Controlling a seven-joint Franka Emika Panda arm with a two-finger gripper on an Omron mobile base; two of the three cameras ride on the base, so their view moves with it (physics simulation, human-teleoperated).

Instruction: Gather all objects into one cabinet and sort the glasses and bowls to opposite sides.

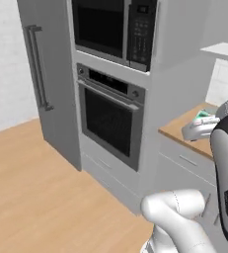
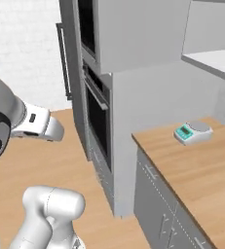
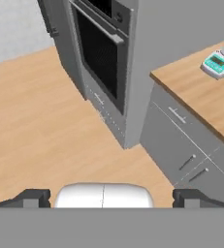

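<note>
Gripper (image 3: 111,198) is wide open w/ nothing in it, hanging over the floor by the oven (image 1: 110,118). Can't spot cups or bowls, so prob repositioning imo.

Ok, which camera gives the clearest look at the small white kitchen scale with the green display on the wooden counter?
The right base view: the small white kitchen scale sits whole and unobstructed on the wooden counter. The hand view shows the scale at the upper right edge. In the left base view the robot's arm partly covers it.
</note>
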